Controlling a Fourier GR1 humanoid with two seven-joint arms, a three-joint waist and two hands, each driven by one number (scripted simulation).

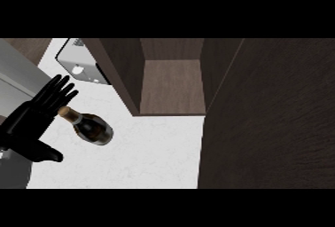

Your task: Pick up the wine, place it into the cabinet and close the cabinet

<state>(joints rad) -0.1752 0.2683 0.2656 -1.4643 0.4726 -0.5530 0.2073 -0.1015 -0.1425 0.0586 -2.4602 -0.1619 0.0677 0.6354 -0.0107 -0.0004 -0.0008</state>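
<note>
A dark wine bottle [93,127] with a tan cork top stands on the white counter [150,155], left of centre. My left hand [36,116] is just to its left, fingers straight and spread, thumb sticking out below; the fingertips are close to the bottle's neck, and I cannot tell if they touch it. The cabinet [171,84] stands open behind the bottle, its brown shelf bare. Its large dark door [268,115] swings out along the right side. My right hand does not show.
A white and grey appliance [79,62] sits at the back left, next to the cabinet's left wall. A grey surface [16,80] runs along the left edge.
</note>
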